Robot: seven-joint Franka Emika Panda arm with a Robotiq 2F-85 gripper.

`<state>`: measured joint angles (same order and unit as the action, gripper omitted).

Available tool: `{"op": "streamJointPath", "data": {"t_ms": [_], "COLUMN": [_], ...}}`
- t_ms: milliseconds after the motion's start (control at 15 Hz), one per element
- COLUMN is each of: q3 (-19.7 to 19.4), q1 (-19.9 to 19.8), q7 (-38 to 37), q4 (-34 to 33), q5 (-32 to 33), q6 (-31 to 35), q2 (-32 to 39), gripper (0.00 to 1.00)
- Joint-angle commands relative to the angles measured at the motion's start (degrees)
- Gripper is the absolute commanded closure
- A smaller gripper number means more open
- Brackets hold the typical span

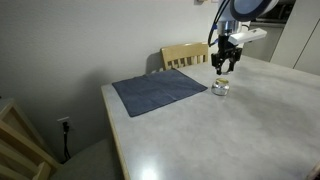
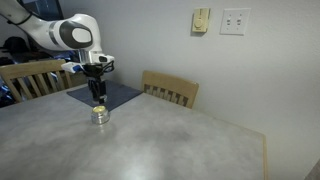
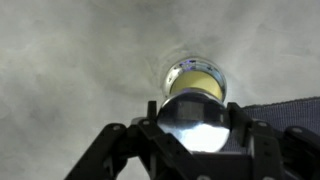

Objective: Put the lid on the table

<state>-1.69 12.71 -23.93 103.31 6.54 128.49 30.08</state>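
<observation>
My gripper (image 3: 197, 128) is shut on the lid (image 3: 196, 122), a small round silvery cap that fills the space between the fingers in the wrist view. Directly below it stands the small clear jar (image 3: 195, 77) with its yellowish open top. In both exterior views the gripper (image 1: 224, 65) (image 2: 97, 95) hangs just above the jar (image 1: 220, 87) (image 2: 100, 115), holding the lid clear of it. The jar stands on the pale grey-white table (image 1: 230, 130) (image 2: 170, 140).
A dark blue-grey cloth (image 1: 158, 91) (image 2: 108, 95) lies on the table beside the jar; its corner shows in the wrist view (image 3: 290, 112). A wooden chair (image 1: 186, 55) (image 2: 170, 90) stands behind the table. Another chair (image 2: 35, 78) stands at the far side.
</observation>
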Motion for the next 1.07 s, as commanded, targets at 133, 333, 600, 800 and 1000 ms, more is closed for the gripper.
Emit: {"op": "streamJointPath", "data": {"t_ms": [133, 333, 600, 800, 1000], "q3": [-1.2, -0.9, -0.7, -1.1, -1.2], "q1": [-3.3, -6.8, -11.4, -14.6, -17.0], "q7": [1.4, 4.2, 9.0, 11.8, 13.5], "q4": [11.5, 15.4, 19.4, 19.5, 17.1], "q5": [-0.2, -2.8, -9.8, -14.7, -18.1], "q6": [6.2, 11.3, 16.9, 17.6, 15.9], "q2": [-10.5, -12.6, -13.7, -12.7, -10.4], "gripper": [0.56, 0.56, 0.56, 0.56, 0.56]}}
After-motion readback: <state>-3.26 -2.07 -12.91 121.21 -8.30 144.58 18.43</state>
